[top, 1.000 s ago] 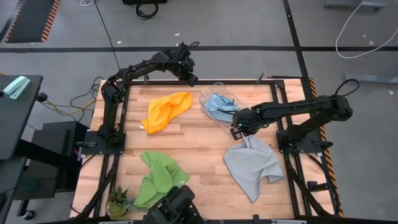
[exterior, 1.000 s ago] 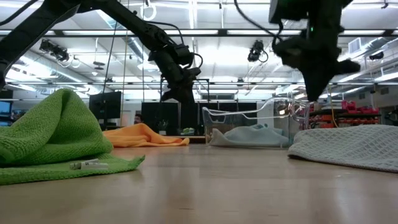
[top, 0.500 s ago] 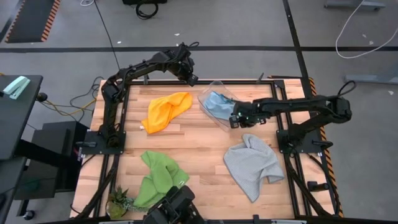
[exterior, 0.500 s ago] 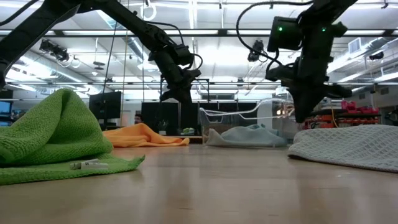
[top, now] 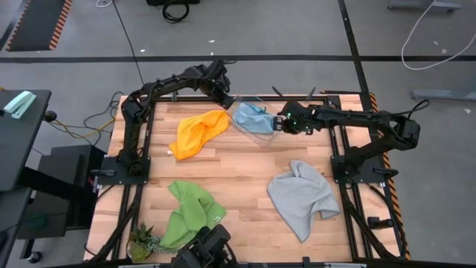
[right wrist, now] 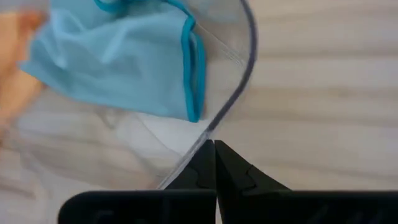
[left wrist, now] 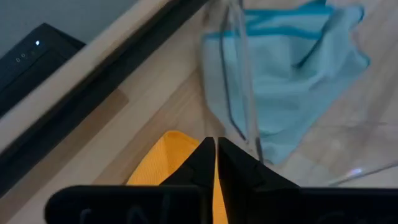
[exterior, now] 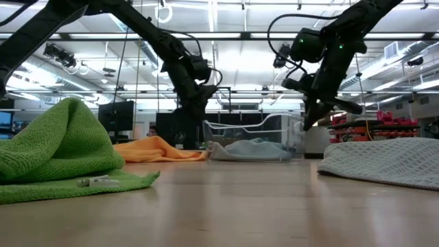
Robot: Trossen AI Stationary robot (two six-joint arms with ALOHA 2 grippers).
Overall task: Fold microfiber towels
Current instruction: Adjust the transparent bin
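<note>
Clear bin (top: 253, 119) shifted toward orange towel (top: 198, 133); right gripper (top: 280, 124) followed.
Both grippers' fingers closed, left gripper (top: 225, 100) at bin's rim. Blue towel (top: 250, 115) limp, light: pinch a hemmed corner.

- High view looked straight down over the whole table (top: 245, 167).
- Low view sat at tabletop level, facing across.
- Both wrist views were close on the clear bin (right wrist: 239, 93).

Blue towel (right wrist: 118, 62) cut off by right wrist frame's edge, orange towel (right wrist: 15, 68) there just a blur; green towel (exterior: 58, 154) cropped in low view.
</note>
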